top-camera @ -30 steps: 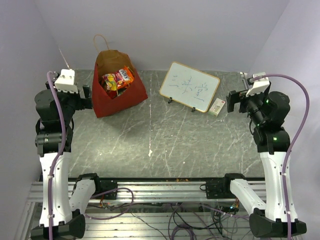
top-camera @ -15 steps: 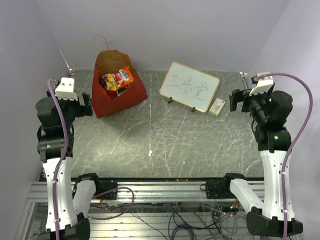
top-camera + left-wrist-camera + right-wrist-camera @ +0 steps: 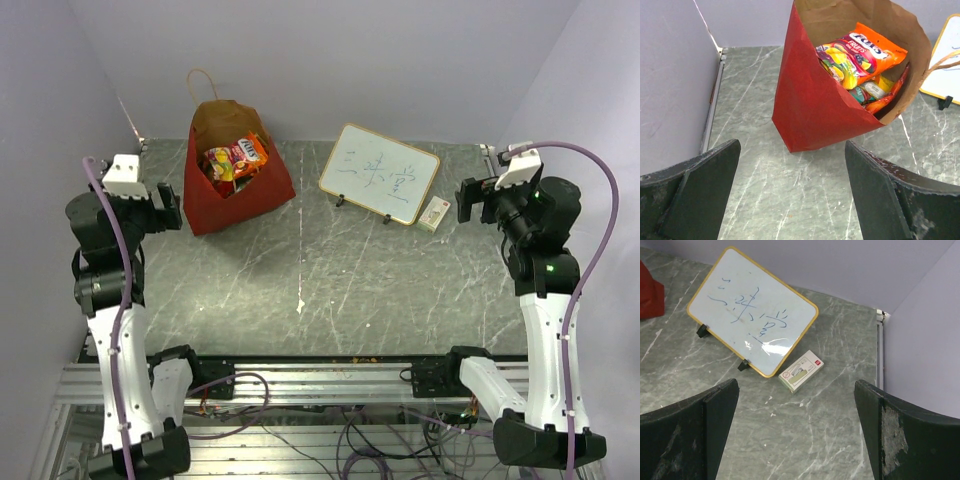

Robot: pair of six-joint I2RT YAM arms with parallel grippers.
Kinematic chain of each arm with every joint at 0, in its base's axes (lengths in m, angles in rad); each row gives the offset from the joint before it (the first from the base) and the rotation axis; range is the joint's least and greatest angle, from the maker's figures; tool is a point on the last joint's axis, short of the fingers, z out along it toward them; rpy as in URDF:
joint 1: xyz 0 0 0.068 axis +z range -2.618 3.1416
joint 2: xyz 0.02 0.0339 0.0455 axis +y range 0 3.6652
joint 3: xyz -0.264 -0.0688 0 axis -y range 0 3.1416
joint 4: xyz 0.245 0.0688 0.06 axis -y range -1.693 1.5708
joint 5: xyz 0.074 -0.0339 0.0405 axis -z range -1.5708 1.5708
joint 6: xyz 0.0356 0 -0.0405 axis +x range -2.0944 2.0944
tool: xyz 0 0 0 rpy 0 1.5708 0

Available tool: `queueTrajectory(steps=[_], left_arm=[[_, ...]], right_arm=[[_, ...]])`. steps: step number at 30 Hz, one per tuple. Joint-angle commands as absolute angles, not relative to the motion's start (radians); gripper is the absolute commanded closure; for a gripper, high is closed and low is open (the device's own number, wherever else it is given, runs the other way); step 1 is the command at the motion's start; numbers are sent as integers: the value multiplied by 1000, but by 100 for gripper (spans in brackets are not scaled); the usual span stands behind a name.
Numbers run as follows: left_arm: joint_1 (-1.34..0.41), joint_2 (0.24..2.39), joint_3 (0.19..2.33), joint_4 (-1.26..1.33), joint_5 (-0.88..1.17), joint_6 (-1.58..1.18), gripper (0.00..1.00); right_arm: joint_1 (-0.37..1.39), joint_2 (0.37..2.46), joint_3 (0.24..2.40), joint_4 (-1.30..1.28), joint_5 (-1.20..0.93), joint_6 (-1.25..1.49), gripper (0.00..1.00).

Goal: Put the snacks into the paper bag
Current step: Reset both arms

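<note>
lavender walls (image 3: 320,60) enclose a grey-green, white-veined table (image 3: 350,290) on three sides. the left gripper (image 3: 791,150) and right gripper (image 3: 796,390) hang at opposite sides above the surface, jaws spread wide and holding nothing; this posture appears to keep the middle unobstructed. the paper bag (image 3: 240,205) stands at the far left, leaning with its mouth gaping toward the left gripper, presumably so packets can drop in from the front. a whiteboard (image 3: 752,310) with handwriting is propped on small feet at the far right, well apart from the bag. the snacks (image 3: 860,55), an orange fruit-print packet uppermost over smaller packs, lie inside the bag; no packet shows on the table, so loading looks finished. a small white box (image 3: 801,371) lies just beside the whiteboard's lower corner.
</note>
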State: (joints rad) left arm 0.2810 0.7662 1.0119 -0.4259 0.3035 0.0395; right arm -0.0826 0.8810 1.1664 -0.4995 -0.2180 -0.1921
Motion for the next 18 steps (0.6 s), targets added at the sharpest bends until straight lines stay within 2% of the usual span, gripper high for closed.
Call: queueTrajectory(steps=[1, 6, 11, 18], left_arm=[[290, 851, 1108, -467, 338, 87, 4], [263, 920, 1176, -491, 302, 135, 4], [159, 919, 1177, -489, 201, 144, 4], [166, 890, 1168, -502, 231, 150, 4]], right_arm=[[-91, 889, 1176, -512, -236, -200, 0], [-89, 895, 1189, -518, -239, -199, 0], [-86, 889, 1181, -524, -236, -204, 0], [-84, 878, 1174, -527, -224, -210, 0]])
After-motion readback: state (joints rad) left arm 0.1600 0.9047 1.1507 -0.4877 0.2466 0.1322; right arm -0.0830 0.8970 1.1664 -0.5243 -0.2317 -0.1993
